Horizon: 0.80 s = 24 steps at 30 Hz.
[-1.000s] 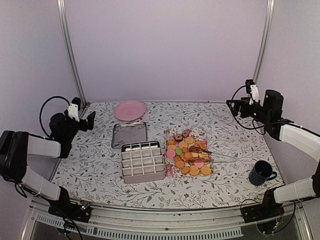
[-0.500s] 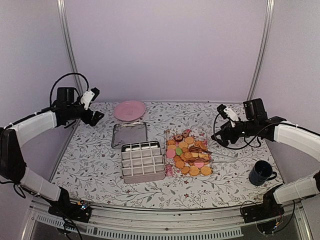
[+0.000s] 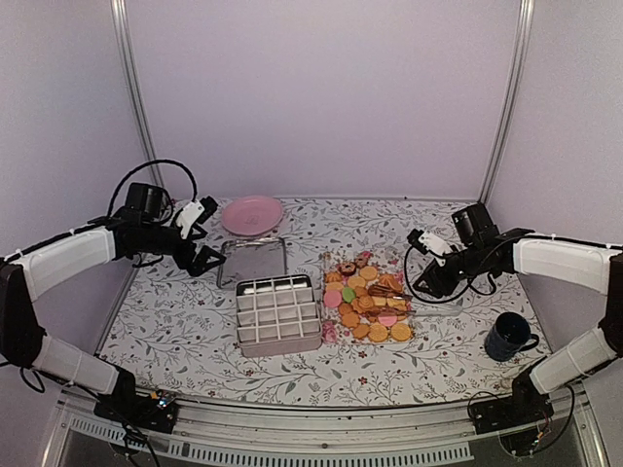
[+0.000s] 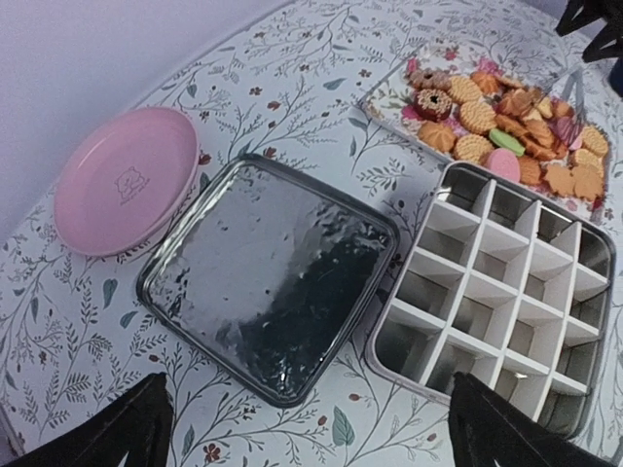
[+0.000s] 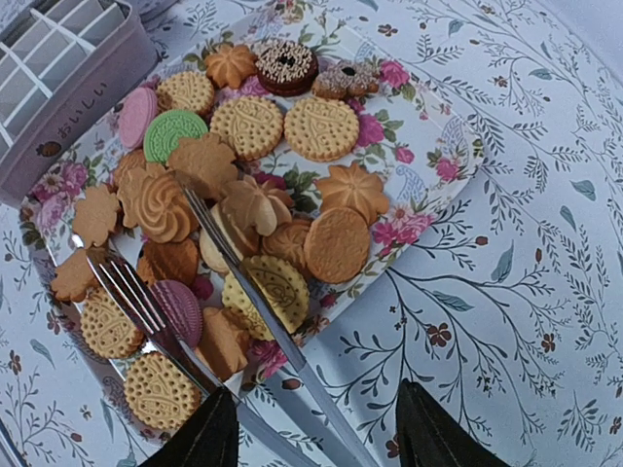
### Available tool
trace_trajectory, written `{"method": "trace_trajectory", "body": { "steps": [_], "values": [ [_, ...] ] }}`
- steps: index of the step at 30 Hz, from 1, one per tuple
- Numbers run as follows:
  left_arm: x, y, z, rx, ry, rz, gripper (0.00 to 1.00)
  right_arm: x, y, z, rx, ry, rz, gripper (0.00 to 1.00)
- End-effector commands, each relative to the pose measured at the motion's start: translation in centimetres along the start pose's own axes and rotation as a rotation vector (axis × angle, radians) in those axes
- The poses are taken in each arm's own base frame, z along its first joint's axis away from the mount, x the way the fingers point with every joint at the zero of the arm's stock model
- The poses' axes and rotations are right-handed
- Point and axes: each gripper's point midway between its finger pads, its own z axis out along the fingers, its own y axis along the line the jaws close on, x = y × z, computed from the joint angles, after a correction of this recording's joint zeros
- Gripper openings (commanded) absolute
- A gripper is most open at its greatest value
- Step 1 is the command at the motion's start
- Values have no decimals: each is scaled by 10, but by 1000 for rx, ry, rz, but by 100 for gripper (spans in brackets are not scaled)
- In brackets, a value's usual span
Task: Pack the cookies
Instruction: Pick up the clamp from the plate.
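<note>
Cookies [image 5: 253,185]: all heaped on the tray [image 5: 428,146], at 3 o'clock of the box [image 4: 506,282] in the top view.
Box: every cell in view is empty; no cookie is packed.
Lid [image 4: 273,272]: off, lying flat at the box's 12 o'clock, with the plate [image 4: 122,180] at 11 o'clock beyond it.
Tongs [image 5: 209,233]: across the heap, handles toward 3 o'clock.
Left gripper [image 4: 311,433]: jaws wide apart, empty, hovering just left of the lid.
Right gripper [image 5: 316,433]: jaws apart, holding nothing, low over the tongs' handle end.
Progress: apparently at the very start; box uncovered, nothing moved.
Left to do: probably take the tongs, fill the cells, fit the lid.
</note>
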Motion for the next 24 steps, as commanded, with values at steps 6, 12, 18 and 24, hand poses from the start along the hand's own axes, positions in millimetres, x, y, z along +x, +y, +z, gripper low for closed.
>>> {"method": "trace_trajectory", "body": {
  "steps": [6,12,18,24],
  "values": [
    [-37,-49,-13,62,-157,217,99,-4,-1,36,-15,42,-53,50],
    [-37,-66,-14,94,-178,249,99,4,3,53,-39,104,-77,40],
    [-41,-71,-9,126,-175,253,100,8,7,59,-57,124,-92,36],
    [-45,-71,-6,136,-175,256,99,11,7,64,-54,140,-108,32]
  ]
}}
